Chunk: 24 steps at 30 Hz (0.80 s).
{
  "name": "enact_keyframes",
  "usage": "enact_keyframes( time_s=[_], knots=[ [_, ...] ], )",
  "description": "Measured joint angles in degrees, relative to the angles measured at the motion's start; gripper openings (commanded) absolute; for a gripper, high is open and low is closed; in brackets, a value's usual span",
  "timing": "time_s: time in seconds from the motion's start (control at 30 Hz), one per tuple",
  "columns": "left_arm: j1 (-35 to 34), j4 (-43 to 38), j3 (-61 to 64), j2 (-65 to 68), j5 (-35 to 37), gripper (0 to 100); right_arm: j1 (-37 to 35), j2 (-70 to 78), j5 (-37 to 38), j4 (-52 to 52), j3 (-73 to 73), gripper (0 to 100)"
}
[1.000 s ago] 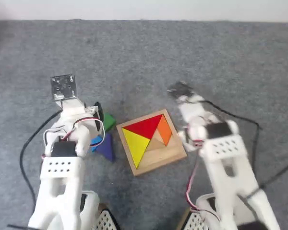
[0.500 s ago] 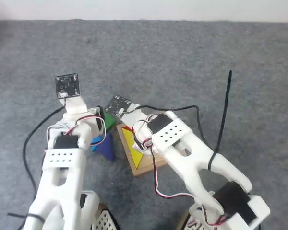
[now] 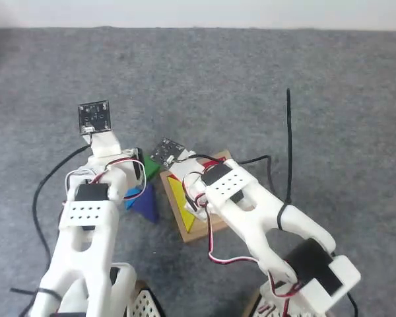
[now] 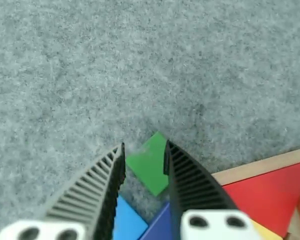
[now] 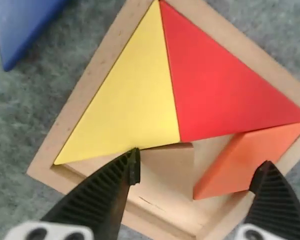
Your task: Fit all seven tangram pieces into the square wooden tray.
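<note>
The square wooden tray (image 5: 80,100) holds a yellow triangle (image 5: 135,110), a red triangle (image 5: 220,85) and an orange piece (image 5: 240,157). My right gripper (image 5: 200,160) hangs open wide just above the tray's bare wood. In the high view the right arm covers most of the tray (image 3: 188,231). My left gripper (image 4: 144,146) is open, one finger on each side of the green piece (image 4: 147,165) on the carpet. A light blue piece (image 4: 127,222) and a dark blue triangle (image 4: 157,227) lie close in front of it, left of the tray.
Grey carpet covers the whole table. Green (image 3: 150,166), light blue (image 3: 129,195) and dark blue (image 3: 146,203) pieces cluster between the left arm and the tray. A black cable (image 3: 288,145) loops up to the right of the right arm.
The right arm has swung from the tray's right side to over the tray, hiding most of it in the high view. The left arm has shifted only slightly.
</note>
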Motion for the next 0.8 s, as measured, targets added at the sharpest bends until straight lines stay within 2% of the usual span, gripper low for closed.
enact_keyframes(
  time_s=[0.33,0.53,0.8],
  knots=[
    [0.00,0.00,0.00,0.00,0.00,12,-1.23,0.09,4.31,2.55,1.93,35.8],
    [0.00,0.00,0.00,0.00,0.00,12,-1.05,-5.98,6.15,5.89,2.29,35.8],
    [0.00,0.00,0.00,0.00,0.00,12,5.27,-13.45,6.15,8.44,2.29,35.7]
  ],
)
